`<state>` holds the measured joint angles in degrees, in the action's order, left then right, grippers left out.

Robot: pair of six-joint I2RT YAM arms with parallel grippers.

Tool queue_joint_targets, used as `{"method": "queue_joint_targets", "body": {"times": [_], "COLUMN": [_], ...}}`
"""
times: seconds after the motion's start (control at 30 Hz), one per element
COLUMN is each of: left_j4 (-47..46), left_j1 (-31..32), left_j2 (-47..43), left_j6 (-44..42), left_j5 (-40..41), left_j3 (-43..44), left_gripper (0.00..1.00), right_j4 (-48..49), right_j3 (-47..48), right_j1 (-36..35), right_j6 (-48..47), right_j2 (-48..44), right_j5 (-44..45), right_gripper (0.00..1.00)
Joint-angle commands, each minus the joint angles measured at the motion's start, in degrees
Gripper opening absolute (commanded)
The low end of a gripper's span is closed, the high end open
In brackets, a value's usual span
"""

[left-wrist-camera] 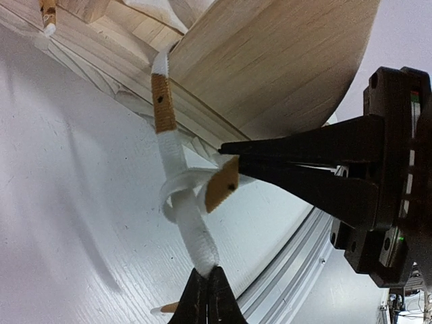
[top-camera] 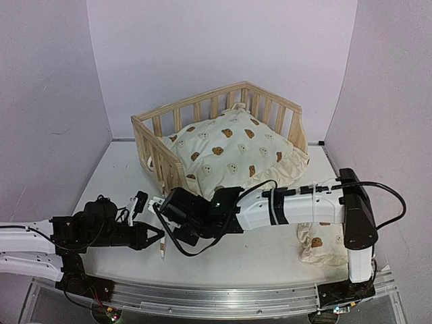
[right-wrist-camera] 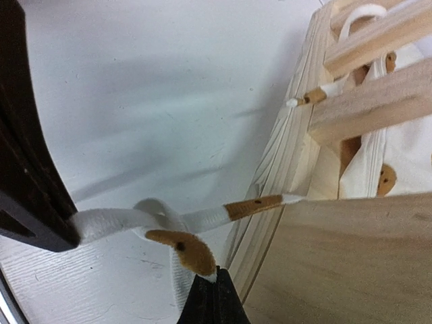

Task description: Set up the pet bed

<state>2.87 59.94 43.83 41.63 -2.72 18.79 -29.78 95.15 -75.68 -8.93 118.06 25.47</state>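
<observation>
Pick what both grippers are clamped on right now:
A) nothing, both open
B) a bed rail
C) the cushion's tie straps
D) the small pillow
C: each wrist view shows its own fingers closed on it, the left gripper and the right gripper both pinching the tie straps looped in a knot beside the bed; the pillow lies apart near the right arm's base.
</observation>
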Motion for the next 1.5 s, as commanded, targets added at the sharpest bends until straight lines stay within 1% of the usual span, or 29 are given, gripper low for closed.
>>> {"method": "queue_joint_targets", "body": {"times": [0.0,0.1,0.27,0.43,0.47,0.53,0.6,0.73,0.8,0.83,0.9,0.97,1.03,1.17,1.23,1.3,1.47], "left_j4": [0.7,0.9,0.8,0.1,-0.4,-2.1,-6.4,-13.2,-16.3,-17.7,-22.7,-30.5,-38.5,-47.0,-48.1,-48.4,-49.1], "left_j1": [-0.2,-0.2,-0.2,-0.3,-0.4,-1.0,-2.4,-7.4,-9.8,-10.6,-11.9,-13.1,-13.7,-14.2,-14.5,-15.0,-15.7], "left_j2": [0.6,0.4,1.3,4.3,5.0,5.6,5.5,4.0,3.2,3.1,4.0,5.9,9.1,17.9,20.4,21.6,25.6], "left_j6": [-1.3,-1.3,-1.4,-0.5,-0.2,0.5,1.0,3.5,3.6,3.3,3.0,4.4,5.9,5.2,3.6,2.3,-1.5], "left_j5": [1.4,1.9,2.2,2.2,2.2,1.4,-2.4,-10.7,-13.9,-15.0,-17.9,-21.2,-23.8,-28.6,-30.2,-30.1,-32.0], "left_j3": [2.8,2.7,3.2,3.4,3.3,2.8,1.8,-0.8,-2.0,-2.5,-3.9,-6.3,-8.8,-9.7,-9.3,-9.2,-6.4], "left_gripper": [0.0,0.0,0.0,0.01,0.04,0.14,0.24,0.53,0.65,0.78,0.85,0.9,0.91,0.92,0.92,0.92,0.85], "right_j4": [-7.3,-9.9,-10.6,-10.5,-10.5,-10.2,-10.1,-9.4,-9.0,-8.8,-8.2,-7.6,-7.2,-6.2,-6.0,-5.8,-4.9], "right_j3": [-1.9,-1.4,-0.8,-1.2,-1.2,-1.4,-1.5,-2.0,-2.2,-2.4,-3.1,-3.6,-3.9,-4.6,-4.7,-4.9,-5.3], "right_j1": [1.8,1.8,1.8,1.7,1.8,1.8,1.8,1.8,1.8,1.8,1.8,1.8,1.8,1.8,1.8,1.8,1.9], "right_j6": [13.4,17.2,22.6,24.6,24.5,24.1,23.8,23.4,23.4,23.4,23.4,23.4,23.4,23.4,23.4,23.4,23.4], "right_j2": [-1.6,-1.3,-0.6,-1.2,-1.3,-1.4,-1.3,-1.4,-1.6,-1.8,-2.2,-2.6,-3.0,-3.4,-3.5,-3.8,-4.2], "right_j5": [6.9,5.9,1.5,1.3,1.3,1.1,1.1,0.8,0.6,0.5,0.4,0.1,-0.2,-0.3,-0.3,-0.4,-0.7], "right_gripper": [0.0,0.0,0.0,0.0,0.0,0.0,0.0,0.0,0.0,0.0,0.0,0.0,0.0,0.0,0.0,0.0,0.0]}}
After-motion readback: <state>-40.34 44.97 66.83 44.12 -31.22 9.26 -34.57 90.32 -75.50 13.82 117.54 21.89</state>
